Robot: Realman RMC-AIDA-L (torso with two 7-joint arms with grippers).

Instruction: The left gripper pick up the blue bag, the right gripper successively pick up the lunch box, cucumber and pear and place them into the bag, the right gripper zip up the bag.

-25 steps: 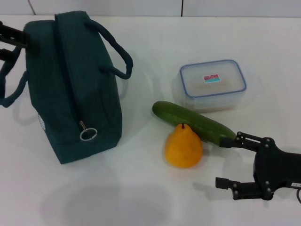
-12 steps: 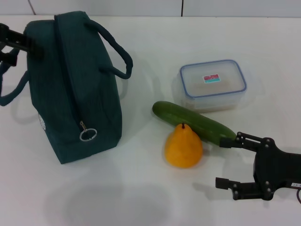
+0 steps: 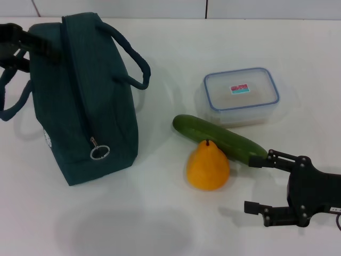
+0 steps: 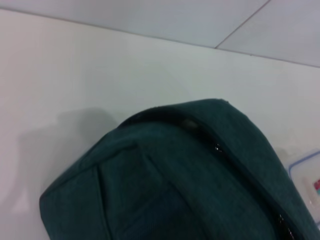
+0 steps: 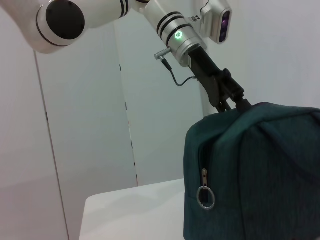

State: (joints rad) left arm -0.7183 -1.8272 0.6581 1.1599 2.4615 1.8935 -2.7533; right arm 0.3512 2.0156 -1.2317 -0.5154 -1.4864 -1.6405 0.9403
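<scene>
Blue bag point(image 3: 80, 96) upright at 9 o'clock on tabletop point(image 3: 176, 42), zipper open. Left end effector point(image 3: 21, 45) at its far top edge, probably to steady it; grip state unclear. Right end effector point(image 3: 256, 184) released, parked near cucumber point(image 3: 218, 138) tip, 5 o'clock.

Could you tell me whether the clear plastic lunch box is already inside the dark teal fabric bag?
No, the clear blue-rimmed lunch box sits on the white table, apart from the dark teal fabric bag, which is unzipped.

blue bag point(image 3: 80, 96) upright, seemingly unzipped | cucumber point(image 3: 219, 138) between lunch box point(image 3: 241, 95), pear point(image 3: 208, 166)
</scene>
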